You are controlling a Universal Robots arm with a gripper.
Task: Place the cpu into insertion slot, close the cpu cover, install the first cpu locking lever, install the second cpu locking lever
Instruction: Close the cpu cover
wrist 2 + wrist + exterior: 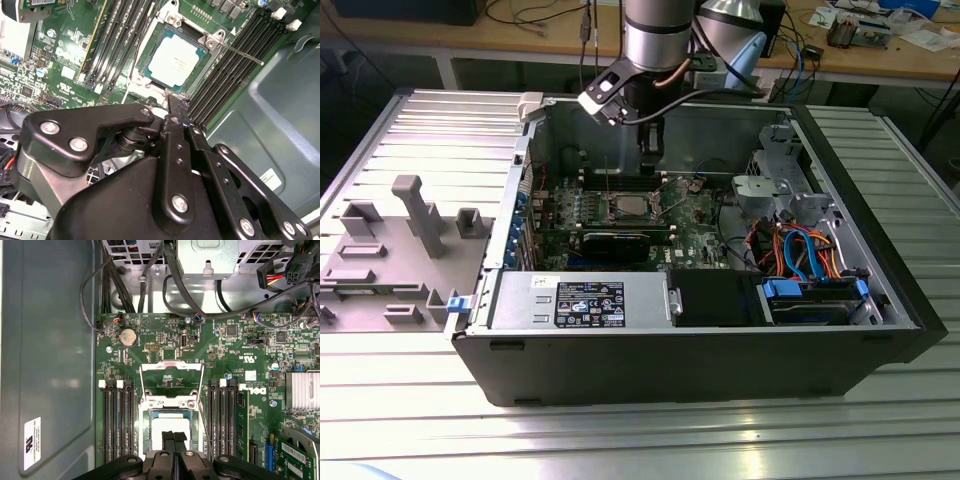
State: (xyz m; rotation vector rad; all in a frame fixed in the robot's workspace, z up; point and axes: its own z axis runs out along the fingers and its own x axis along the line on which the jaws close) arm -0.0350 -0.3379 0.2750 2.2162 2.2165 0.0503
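The cpu (170,426) lies flat in the insertion slot (146,432) of the green motherboard, silver top up. It also shows in the second wrist view as cpu (175,58) and in the exterior view as cpu (624,207). The cpu cover (171,367) stands swung open beyond the socket, its window showing board behind it. A thin metal locking lever (241,53) sticks out free beside the socket. My gripper (173,436) hovers over the near edge of the chip, black fingers (176,125) pressed together with nothing between them. In the exterior view my gripper (650,158) hangs just above the board.
Black memory slots (116,420) flank the socket on both sides. The case wall (50,365) rises close by. Cables and a drive cage (800,250) fill the exterior view's right of the case. A power supply (580,300) sits at the front. A grey fixture tray (390,250) lies outside.
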